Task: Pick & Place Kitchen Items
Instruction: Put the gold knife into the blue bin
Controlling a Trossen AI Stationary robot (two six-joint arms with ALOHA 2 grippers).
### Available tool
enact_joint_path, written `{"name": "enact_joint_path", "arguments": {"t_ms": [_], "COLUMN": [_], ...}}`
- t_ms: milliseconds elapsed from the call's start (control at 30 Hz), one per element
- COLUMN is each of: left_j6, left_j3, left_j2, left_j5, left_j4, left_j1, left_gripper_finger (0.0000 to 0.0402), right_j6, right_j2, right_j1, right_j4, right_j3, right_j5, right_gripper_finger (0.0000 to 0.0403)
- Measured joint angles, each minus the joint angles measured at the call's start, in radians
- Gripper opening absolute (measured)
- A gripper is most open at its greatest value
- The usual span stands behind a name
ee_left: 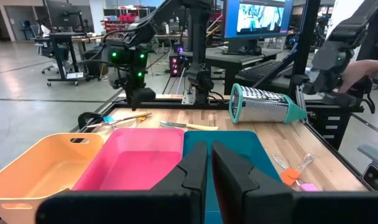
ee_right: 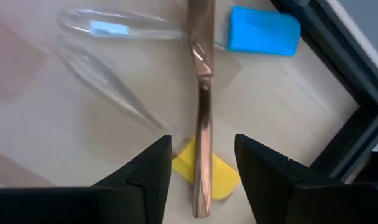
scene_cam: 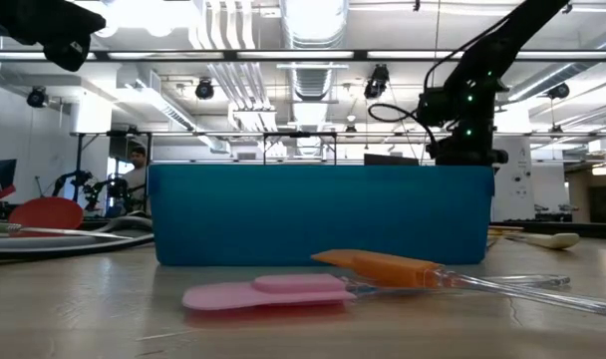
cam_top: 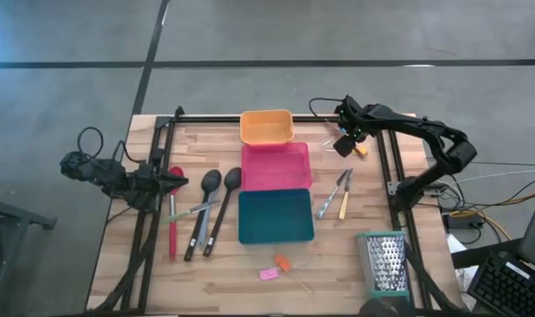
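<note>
My right gripper [ee_right: 202,143] hangs open, pointing down over the table's far right part [cam_top: 345,146]. Its fingers stand on either side of a copper-coloured handle [ee_right: 201,93] that lies over a small yellow piece [ee_right: 221,177]. A small blue piece [ee_right: 263,31] and clear handles [ee_right: 108,28] lie just beyond. My left gripper [ee_left: 209,163] is shut with nothing in it, held level at the table's left [cam_top: 175,182]. Below it lie a red spatula [cam_top: 173,220], a grey spoon [cam_top: 195,212] and two black spoons [cam_top: 209,183]. A patterned-handled knife and a yellow-handled knife [cam_top: 344,206] lie right of the trays.
Orange [cam_top: 267,126], pink [cam_top: 276,165] and teal [cam_top: 275,215] trays sit in a row down the table's middle. A metal box grater [cam_top: 386,261] lies at the near right. Pink [cam_top: 268,274] and orange [cam_top: 282,261] pieces lie near the front edge. Black frame rails [cam_top: 384,158] run beside each arm.
</note>
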Motion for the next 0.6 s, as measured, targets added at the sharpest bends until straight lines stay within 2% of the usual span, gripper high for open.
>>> {"name": "enact_joint_path", "arguments": {"t_ms": [100, 267, 600], "left_j6": [0.000, 0.000, 0.000], "left_j3": [0.000, 0.000, 0.000], "left_j2": [0.000, 0.000, 0.000], "left_j5": [0.000, 0.000, 0.000], "left_j4": [0.000, 0.000, 0.000], "left_j1": [0.000, 0.000, 0.000], "left_gripper_finger": [0.0026, 0.0026, 0.0026], "right_j6": [-0.006, -0.035, -0.054], "right_j2": [0.022, 0.056, 0.130], "right_j1": [-0.020, -0.030, -0.041], "right_j4": [0.001, 0.011, 0.087], "right_j3": [0.000, 0.000, 0.000], "right_j5": [-0.009, -0.091, -0.093], "right_gripper_finger": [0.0157, 0.0145, 0.0126]}}
